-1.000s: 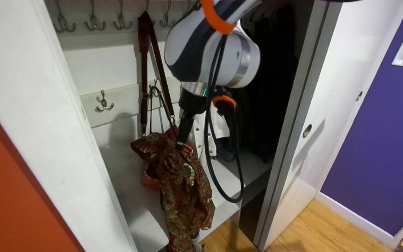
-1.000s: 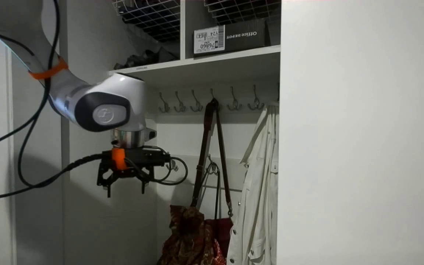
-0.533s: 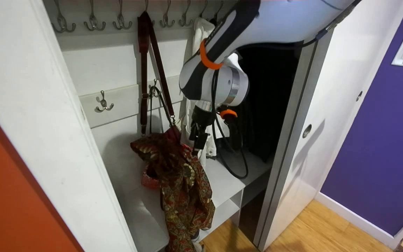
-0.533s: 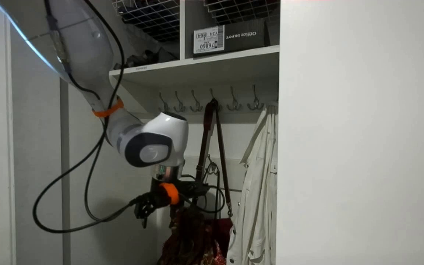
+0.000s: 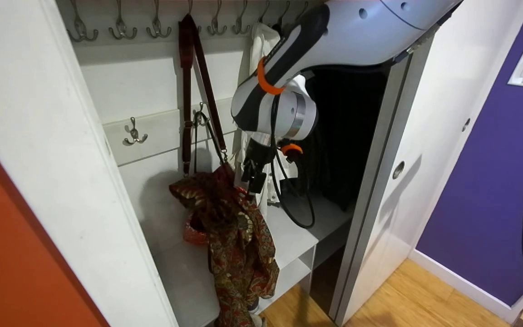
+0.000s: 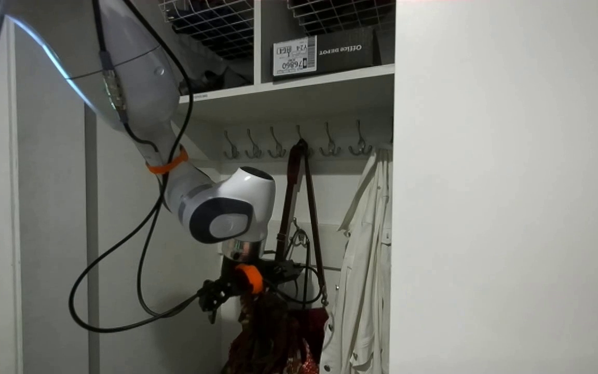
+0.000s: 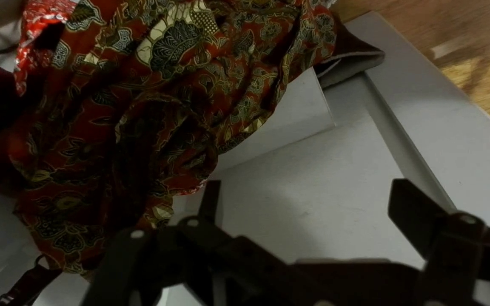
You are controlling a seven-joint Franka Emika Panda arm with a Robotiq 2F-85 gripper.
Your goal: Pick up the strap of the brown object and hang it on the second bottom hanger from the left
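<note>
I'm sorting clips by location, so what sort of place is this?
Probably a coat closet or entryway nook, perhaps in a home: a row of metal hooks lines the back wall, a white garment hangs there, and wire baskets show higher up.

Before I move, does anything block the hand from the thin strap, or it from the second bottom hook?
Possibly the long strap: its legs flank the thin strap, so the hand could snag one coming sideways. Between thin strap and that hook, nothing visible; it already appears looped there.
</note>
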